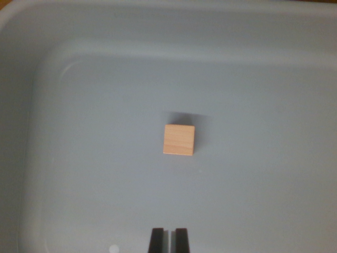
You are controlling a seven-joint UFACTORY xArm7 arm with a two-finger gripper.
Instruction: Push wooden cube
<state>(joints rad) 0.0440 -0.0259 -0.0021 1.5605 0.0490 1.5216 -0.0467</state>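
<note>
A small light wooden cube (178, 139) rests on the floor of a grey plastic bin (79, 158), near the middle of the wrist view. My gripper (169, 240) pokes in at the bottom edge, straight below the cube and well apart from it. Its two black fingertips (157, 240) stand almost together, with only a narrow slit between them and nothing held.
The bin's raised walls run along the top (168, 26) and the wrist view's left (16, 132), with a rounded corner at the upper left. A faint pale spot (114, 249) marks the floor near the bottom edge.
</note>
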